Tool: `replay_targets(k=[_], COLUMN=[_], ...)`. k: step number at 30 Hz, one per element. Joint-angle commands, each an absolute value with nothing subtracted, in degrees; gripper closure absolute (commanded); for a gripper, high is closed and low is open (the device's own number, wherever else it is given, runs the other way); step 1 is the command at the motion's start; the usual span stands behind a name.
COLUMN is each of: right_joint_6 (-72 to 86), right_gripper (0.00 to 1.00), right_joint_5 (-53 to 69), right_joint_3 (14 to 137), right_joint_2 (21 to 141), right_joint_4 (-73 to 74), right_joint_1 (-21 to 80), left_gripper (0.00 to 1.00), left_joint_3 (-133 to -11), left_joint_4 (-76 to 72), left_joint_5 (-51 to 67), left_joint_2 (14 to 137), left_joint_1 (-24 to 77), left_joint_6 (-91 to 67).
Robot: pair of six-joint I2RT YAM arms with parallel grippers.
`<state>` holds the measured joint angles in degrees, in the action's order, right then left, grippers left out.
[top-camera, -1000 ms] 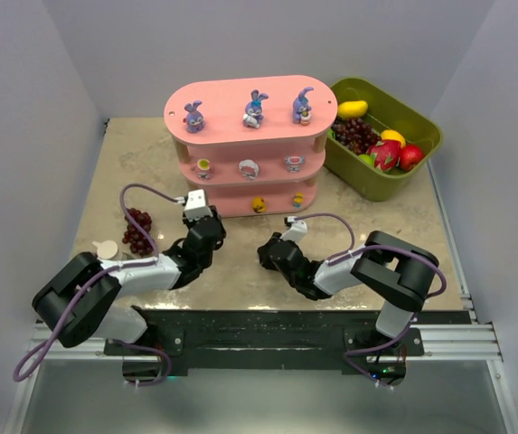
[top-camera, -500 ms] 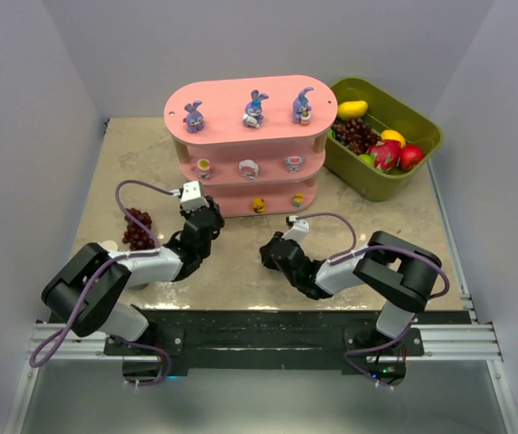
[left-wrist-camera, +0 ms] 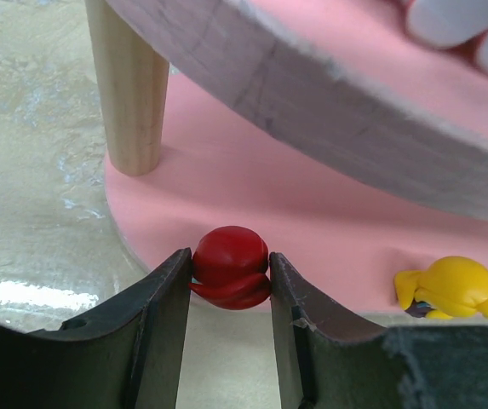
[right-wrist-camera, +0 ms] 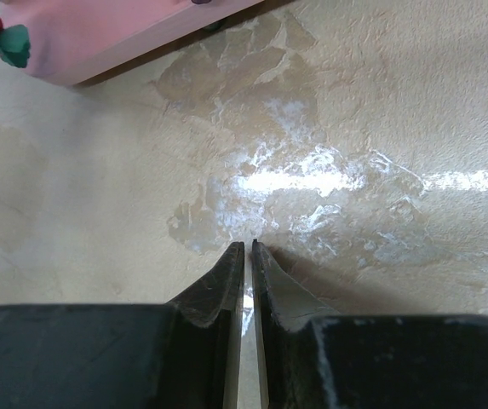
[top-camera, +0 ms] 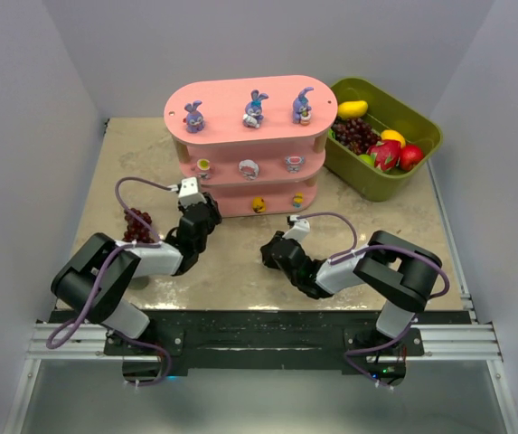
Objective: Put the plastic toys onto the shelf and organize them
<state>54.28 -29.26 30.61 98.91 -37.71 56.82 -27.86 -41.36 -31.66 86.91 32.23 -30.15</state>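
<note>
The pink three-tier shelf (top-camera: 240,101) stands at the back centre. Three purple-blue bunnies (top-camera: 256,108) line its top board, three pink-and-white toys (top-camera: 249,168) the middle one, and two yellow ones (top-camera: 259,204) the bottom. My left gripper (top-camera: 206,202) is at the shelf's lower left end. In the left wrist view it (left-wrist-camera: 231,274) is shut on a small red toy (left-wrist-camera: 231,266), held at the front edge of the bottom board (left-wrist-camera: 295,187), left of a yellow toy (left-wrist-camera: 452,288). My right gripper (top-camera: 268,255) rests low over the table, shut and empty (right-wrist-camera: 248,247).
An olive-green bin (top-camera: 421,136) with fake fruit sits right of the shelf. A dark red grape bunch (top-camera: 137,226) lies on the table by the left arm. A wooden post (left-wrist-camera: 133,94) holds up the shelf just left of the held toy.
My left arm has moved a little forward toward the shelf's lower left end, carrying the red toy. The right arm has hardly moved.
</note>
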Motion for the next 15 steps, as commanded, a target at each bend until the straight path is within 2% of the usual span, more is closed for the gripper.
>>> replay_targets(k=[1,7,15], right_joint_6=[53.53,53.79,53.61], right_gripper=[0.87,0.87,0.87], right_joint_5=[-31.82,-31.64,-31.20], right_joint_3=[29.18,29.09,29.88], right_joint_2=[98.17,98.88,99.93], right_joint_4=[-32.96,-33.13,-33.13], right_joint_1=[56.07,55.90,55.72], left_gripper=[0.76,0.76,0.70], left_joint_3=[-30.06,-29.97,-31.03], left_joint_4=[-47.02,-48.60,-48.60], left_joint_5=[-30.85,-31.20,-31.55], left_joint_2=[89.20,90.35,92.99], left_joint_1=[31.47,31.11,30.59], left_joint_6=[-27.95,-27.60,-27.51])
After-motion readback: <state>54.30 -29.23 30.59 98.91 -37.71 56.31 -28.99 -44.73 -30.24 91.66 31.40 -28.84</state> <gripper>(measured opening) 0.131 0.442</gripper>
